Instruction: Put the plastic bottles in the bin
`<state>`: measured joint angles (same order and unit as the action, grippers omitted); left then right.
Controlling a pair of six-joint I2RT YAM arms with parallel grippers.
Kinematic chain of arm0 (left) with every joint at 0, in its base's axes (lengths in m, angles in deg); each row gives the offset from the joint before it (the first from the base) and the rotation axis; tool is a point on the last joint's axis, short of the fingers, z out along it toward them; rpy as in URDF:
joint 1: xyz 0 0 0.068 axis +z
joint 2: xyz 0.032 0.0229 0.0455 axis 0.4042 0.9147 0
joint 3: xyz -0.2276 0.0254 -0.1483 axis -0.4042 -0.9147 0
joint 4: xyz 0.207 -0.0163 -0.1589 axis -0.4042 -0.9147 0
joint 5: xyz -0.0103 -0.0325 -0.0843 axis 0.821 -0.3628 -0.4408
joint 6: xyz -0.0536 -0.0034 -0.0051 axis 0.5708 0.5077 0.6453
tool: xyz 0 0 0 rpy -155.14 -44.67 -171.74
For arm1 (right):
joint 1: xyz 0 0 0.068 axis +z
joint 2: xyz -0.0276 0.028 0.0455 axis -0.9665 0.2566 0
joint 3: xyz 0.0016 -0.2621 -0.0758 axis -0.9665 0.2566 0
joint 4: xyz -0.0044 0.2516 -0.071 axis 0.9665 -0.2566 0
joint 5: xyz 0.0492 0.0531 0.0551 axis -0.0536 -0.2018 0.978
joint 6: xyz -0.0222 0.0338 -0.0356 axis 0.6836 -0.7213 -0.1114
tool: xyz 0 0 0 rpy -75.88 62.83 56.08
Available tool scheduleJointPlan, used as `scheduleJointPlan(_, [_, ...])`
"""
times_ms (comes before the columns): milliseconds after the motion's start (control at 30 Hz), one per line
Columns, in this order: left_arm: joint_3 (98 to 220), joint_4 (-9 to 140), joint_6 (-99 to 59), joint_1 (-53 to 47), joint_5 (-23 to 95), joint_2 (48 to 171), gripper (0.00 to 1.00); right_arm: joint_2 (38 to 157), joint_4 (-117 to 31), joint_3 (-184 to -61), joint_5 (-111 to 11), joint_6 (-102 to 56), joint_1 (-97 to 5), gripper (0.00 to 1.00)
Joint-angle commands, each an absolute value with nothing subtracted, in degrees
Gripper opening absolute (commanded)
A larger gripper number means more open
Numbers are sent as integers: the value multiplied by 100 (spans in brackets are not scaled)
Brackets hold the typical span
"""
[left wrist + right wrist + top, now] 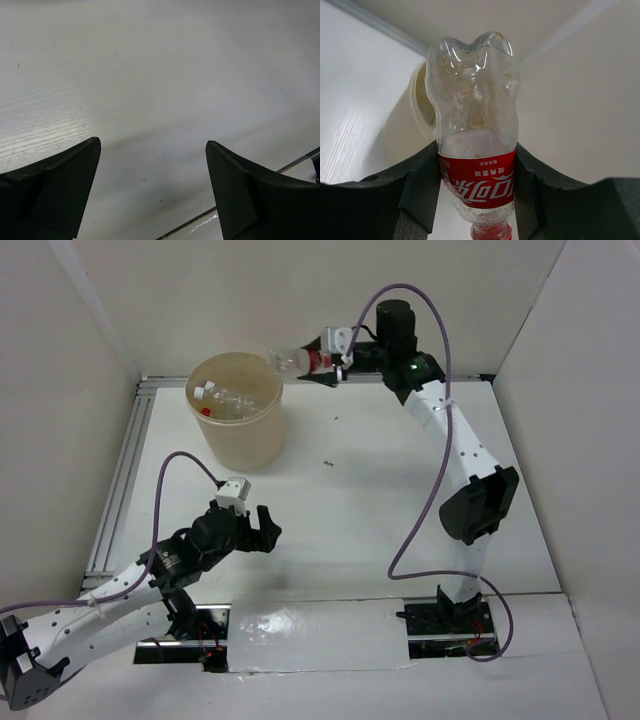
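Note:
My right gripper [322, 362] is shut on a clear plastic bottle [292, 359] with a red-white label. It holds the bottle sideways in the air, its base pointing toward the bin [236, 410] and just at the bin's right rim. In the right wrist view the bottle [476, 150] sits between the black fingers [417, 190], cap end toward the camera, with the beige bin [420, 102] behind it. Inside the bin lie clear bottles [232, 400], some with red caps. My left gripper [262, 530] is open and empty over the bare table, as the left wrist view [152, 145] shows.
White walls enclose the table on the left, back and right. An aluminium rail [120, 480] runs along the left edge. A small dark mark [327, 463] is on the table near the middle. A dark seam [235, 202] crosses the left wrist view's lower right.

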<state>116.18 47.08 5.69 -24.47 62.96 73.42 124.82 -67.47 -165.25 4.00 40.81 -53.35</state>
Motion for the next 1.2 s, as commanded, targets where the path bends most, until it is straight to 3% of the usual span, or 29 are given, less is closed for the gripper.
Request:
scheduleJointPlan(0, [11615, 4956, 607, -2476, 6241, 7337, 99, 13423, -5351, -17202, 588, 2578, -4746, 32])
scheduleJointPlan(200, [11421, 5061, 712, -2476, 6241, 7048, 99, 15244, -4939, -19750, 149, 2245, -4104, 40])
scheduleJointPlan(333, [11316, 5008, 827, -2529, 6302, 6898, 99, 15317, -4489, -19299, -72, 2209, -3910, 57])
scheduleJointPlan(433, [11263, 5008, 827, -2529, 6302, 6827, 99, 15204, -4672, -19147, -213, 2446, -3848, 82])
scheduleJointPlan(600, [11315, 5245, 634, -2529, 6250, 7002, 99, 14870, -4561, -18972, -563, 2123, -3918, 100])
scheduleJointPlan(700, [11430, 5447, 485, -2529, 6197, 7222, 99, 14553, -4647, -18971, -958, 1692, -4032, 100])
scheduleJointPlan(933, [11860, 5912, 159, -2529, 6091, 7627, 99, 13403, -6675, -18332, -4059, 418, -4594, 100])
scheduleJointPlan(1067, [12036, 6081, 45, -2476, 5872, 7873, 99, 12200, -7232, -16207, -5972, -277, -5157, 100])
scheduleJointPlan(1167, [12229, 6194, -86, -2423, 5652, 8180, 99, 11119, -7179, -14361, -6662, -541, -5587, 100])
